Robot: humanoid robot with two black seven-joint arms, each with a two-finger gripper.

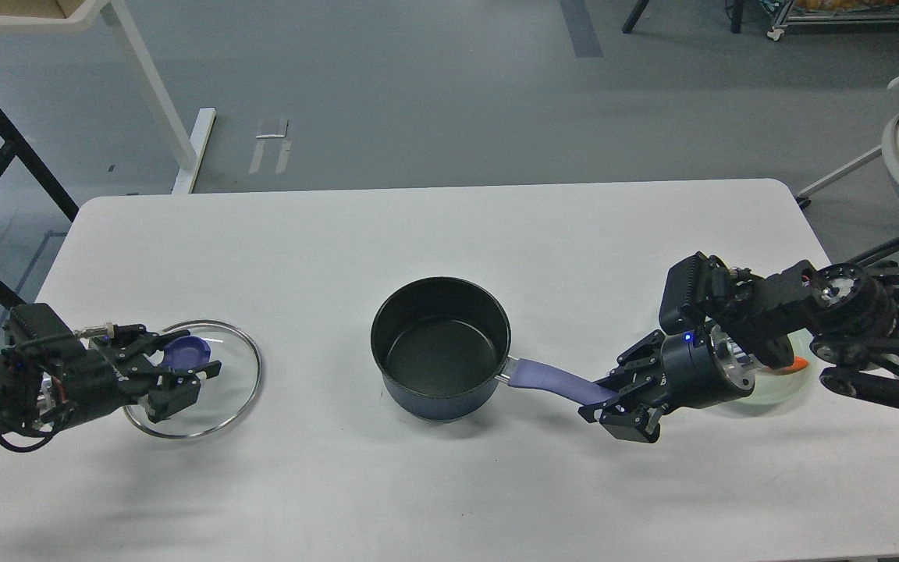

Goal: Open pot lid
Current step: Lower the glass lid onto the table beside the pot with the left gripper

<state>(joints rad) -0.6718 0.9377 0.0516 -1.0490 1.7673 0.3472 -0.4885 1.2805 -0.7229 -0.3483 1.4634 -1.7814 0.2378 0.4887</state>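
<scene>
Surface (434, 234) first: a wide white top with rounded corners fills most of the view, with grey floor beyond it. Near its middle stands the pot (440, 347), a dark navy saucepan, upright, uncovered, its black inside in plain sight. Its long purple-blue handle (551, 380) runs off to the right and slightly toward the near edge.

The right arm comes in from the right edge, and the right hand (613, 396) sits at the far end of that handle. Its fingers are clamped on the handle's tip, one finger above and one below, so the very end of the handle is hidden.

To the left, well apart from the pot, the lid (215, 390) lies flat on the surface: a round clear glass disc with a steel rim. The left arm enters from the left edge, and the left hand (184, 373) is over the lid. Its fingers stand a little apart around the purple-blue knob (186, 353); I cannot tell whether they press on it or merely bracket it.

Behind the right arm, near the right edge of the surface, a pale green plate (789, 386) shows only partly, with a bit of orange (799, 364) on it.
</scene>
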